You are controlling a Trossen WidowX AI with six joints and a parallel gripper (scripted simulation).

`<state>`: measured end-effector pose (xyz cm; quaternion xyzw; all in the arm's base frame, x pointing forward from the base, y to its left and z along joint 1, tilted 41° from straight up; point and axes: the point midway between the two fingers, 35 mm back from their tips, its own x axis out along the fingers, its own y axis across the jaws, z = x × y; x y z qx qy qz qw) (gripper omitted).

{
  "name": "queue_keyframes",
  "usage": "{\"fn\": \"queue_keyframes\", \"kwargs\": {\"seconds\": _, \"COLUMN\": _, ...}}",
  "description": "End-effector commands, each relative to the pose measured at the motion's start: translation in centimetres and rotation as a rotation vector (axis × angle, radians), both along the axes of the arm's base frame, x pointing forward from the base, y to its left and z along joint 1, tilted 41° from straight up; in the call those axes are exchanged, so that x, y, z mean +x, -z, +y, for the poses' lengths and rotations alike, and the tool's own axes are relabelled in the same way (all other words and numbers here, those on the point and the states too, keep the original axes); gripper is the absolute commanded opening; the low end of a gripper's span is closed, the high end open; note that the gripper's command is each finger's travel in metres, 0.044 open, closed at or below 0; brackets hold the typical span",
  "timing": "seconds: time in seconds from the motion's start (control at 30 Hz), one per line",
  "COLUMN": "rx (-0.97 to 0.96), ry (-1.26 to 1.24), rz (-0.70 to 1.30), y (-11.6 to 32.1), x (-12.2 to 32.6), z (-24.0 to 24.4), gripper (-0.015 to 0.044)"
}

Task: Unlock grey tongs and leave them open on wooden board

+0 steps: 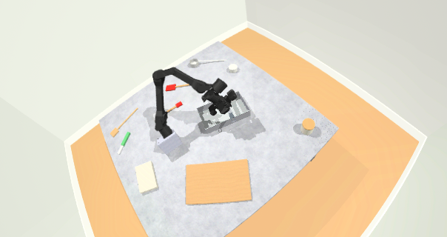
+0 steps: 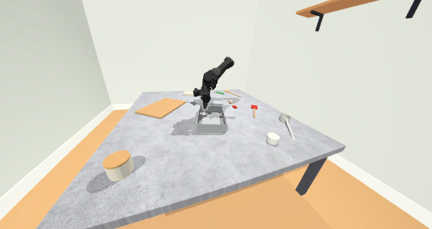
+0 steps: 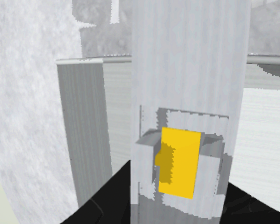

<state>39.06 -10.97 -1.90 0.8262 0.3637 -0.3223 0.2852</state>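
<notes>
One arm, so no debate about which is nearer: the pincer (image 1: pixel 222 112) (image 2: pixel 205 109) (image 3: pixel 160 169) is clamped on the grey tongs (image 3: pixel 191 65), right over the roasting tin (image 1: pixel 246 115) (image 2: pixel 212 128). In the wrist view their long axis runs straight up the frame, between the fingers, yellow patch just by the grip. Can't tell which way the tips point, and I'd guess the unlock hinges on tilting them down before squeezing.

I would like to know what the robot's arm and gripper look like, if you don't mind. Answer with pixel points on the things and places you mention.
The arm (image 1: pixel 159 96) (image 2: pixel 222 67) is black, with slim links and rounded joints; the gripper (image 3: pixel 160 169) has plain black, tapering fingers. No bright markings show.
</notes>
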Motion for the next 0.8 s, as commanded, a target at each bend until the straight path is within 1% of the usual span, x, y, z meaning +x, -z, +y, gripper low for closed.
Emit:
{"fn": "queue_keyframes", "kwargs": {"seconds": 0.0, "rx": 0.000, "ry": -0.008, "rz": -0.003, "y": -0.10, "x": 0.09, "z": -0.03, "gripper": -0.0150}}
{"fn": "queue_keyframes", "kwargs": {"seconds": 0.77, "rx": 0.057, "ry": -0.156, "rz": 0.180, "y": 0.72, "x": 0.71, "z": -0.21, "gripper": -0.0150}}
